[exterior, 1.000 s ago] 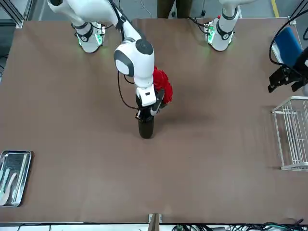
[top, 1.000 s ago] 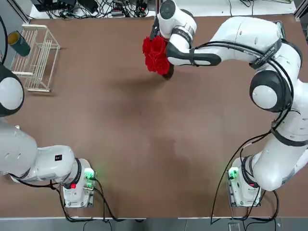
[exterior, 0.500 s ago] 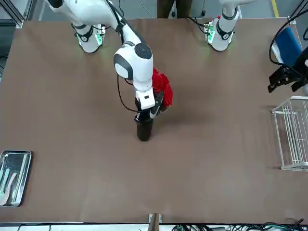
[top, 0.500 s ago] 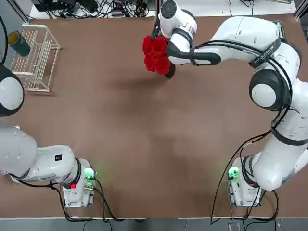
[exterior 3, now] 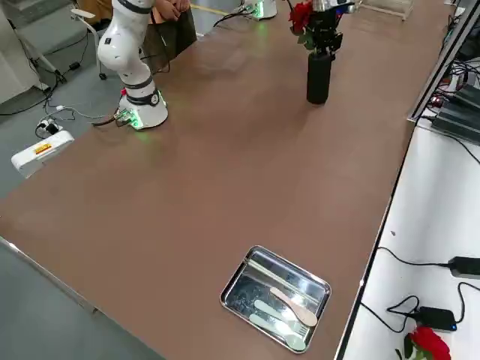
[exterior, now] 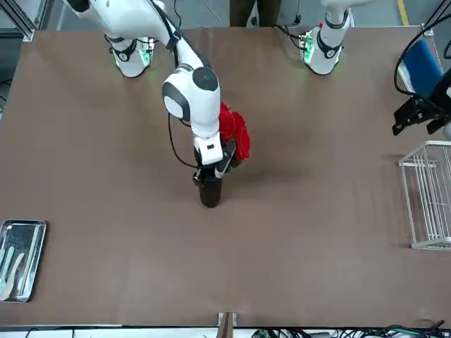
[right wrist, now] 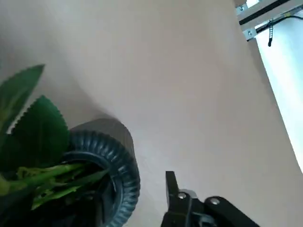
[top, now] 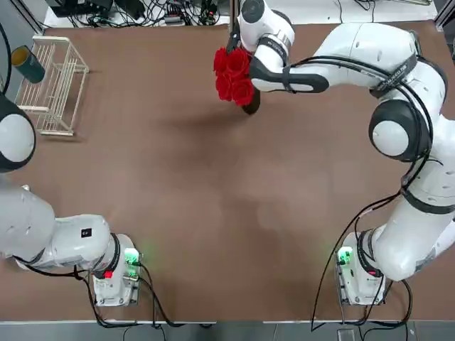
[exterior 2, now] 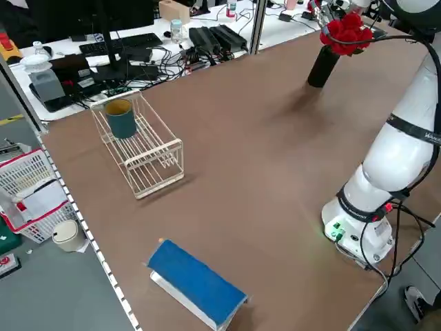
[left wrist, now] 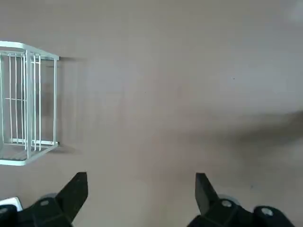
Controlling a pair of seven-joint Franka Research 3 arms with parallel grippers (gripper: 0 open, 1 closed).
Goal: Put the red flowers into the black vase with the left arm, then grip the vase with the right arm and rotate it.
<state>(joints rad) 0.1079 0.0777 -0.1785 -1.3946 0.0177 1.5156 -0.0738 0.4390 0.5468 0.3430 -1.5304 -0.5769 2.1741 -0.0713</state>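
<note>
Right gripper (exterior: 207,174): at the mouth of the black vase (exterior: 210,191), at the far side of the tabletop (top: 213,213) from the robot's bases; one finger (right wrist: 173,189) stands just beside the ribbed rim with a clear gap to it. The other finger is hidden, so I cannot tell how wide it is parted, and no grip on the vase can be seen.
Black vase: upright on the tabletop, directly below the right gripper.
Red flowers (exterior: 233,135): standing in the vase, stems inside its mouth, blooms leaning out beside the right arm's wrist.
Left gripper (left wrist: 141,189): fingers spread wide and empty, hanging above bare tabletop on the robot's left side, well apart from the vase.
Wire basket (top: 52,85): near the far left corner in the top view, close to the left gripper.
Teal cup (exterior 2: 121,118): sitting at the far end of the wire basket.
Metal tray (exterior 3: 275,298): on the robot's right, near the tabletop's far edge, holding pale utensils.
</note>
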